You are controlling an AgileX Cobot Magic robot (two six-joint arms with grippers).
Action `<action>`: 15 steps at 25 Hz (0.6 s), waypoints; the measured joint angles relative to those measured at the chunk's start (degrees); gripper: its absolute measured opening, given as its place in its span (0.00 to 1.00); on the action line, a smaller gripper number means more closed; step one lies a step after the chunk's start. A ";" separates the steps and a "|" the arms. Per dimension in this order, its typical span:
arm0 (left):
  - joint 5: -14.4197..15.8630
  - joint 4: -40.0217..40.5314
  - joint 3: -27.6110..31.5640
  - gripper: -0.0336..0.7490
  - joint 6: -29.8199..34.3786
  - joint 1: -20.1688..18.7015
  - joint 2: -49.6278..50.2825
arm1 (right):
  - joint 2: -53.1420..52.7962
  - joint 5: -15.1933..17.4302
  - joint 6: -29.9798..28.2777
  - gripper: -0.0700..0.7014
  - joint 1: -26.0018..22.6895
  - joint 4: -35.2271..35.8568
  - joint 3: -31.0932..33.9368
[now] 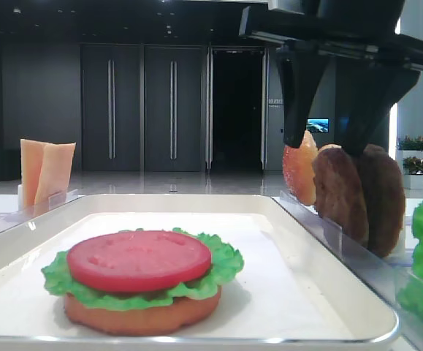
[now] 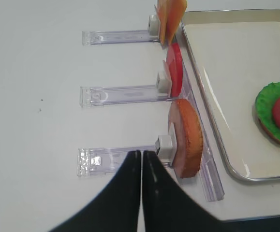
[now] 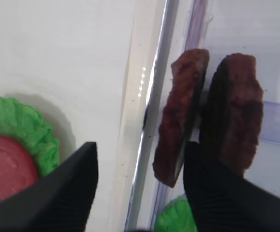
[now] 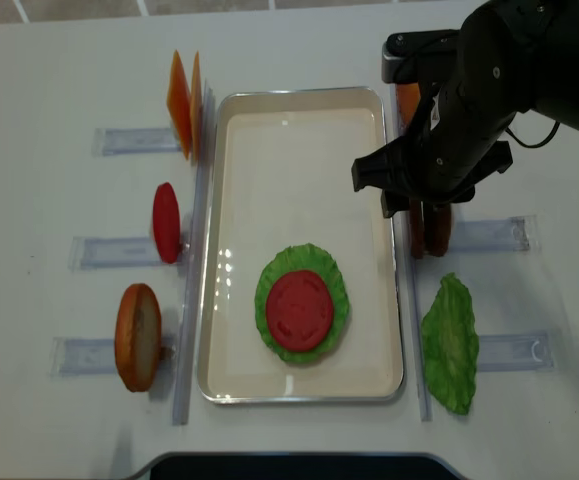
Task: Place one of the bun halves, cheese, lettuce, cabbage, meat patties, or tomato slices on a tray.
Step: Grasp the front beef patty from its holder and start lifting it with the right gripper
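Note:
Two meat patties [image 3: 181, 116] [image 3: 236, 111] stand on edge in a clear rack right of the white tray [image 4: 299, 395]. My right gripper [image 3: 140, 150] is open above them. One finger [image 3: 62, 188] hangs over the tray rim and the other [image 3: 212, 188] sits between the patties, so the nearer patty [image 1: 339, 190] lies between the jaws, untouched as far as I can see. On the tray a tomato slice [image 4: 299, 310] lies on lettuce [image 4: 269, 295] over a bun base [image 1: 138, 314]. My left gripper [image 2: 142, 153] is shut and empty beside a bun half [image 2: 185, 137].
Left of the tray, clear racks [image 2: 115, 159] hold cheese slices [image 4: 184, 100], a tomato slice [image 4: 166, 222] and the bun half [image 4: 137, 335]. On the right lie a lettuce leaf [image 4: 451, 345] and a bun [image 1: 299, 168] behind the patties. My right gripper [image 4: 489, 90] covers part of the tray's right rim.

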 joint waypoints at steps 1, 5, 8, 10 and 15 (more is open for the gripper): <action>0.00 0.00 0.00 0.04 0.00 0.00 0.00 | 0.00 0.00 0.00 0.62 0.00 -0.41 0.00; 0.00 0.00 0.00 0.04 0.00 0.00 0.00 | 0.00 -0.14 0.00 0.62 0.00 -0.95 -0.05; 0.00 0.00 0.00 0.04 0.00 0.00 0.00 | 0.00 -0.41 0.00 0.62 0.00 -1.57 -0.05; 0.00 0.00 0.00 0.04 0.00 0.00 0.00 | 0.00 -0.41 0.12 0.62 0.00 -2.04 -0.05; 0.00 0.00 0.00 0.04 0.00 0.00 0.00 | 0.00 -0.41 0.17 0.62 0.00 -2.23 -0.05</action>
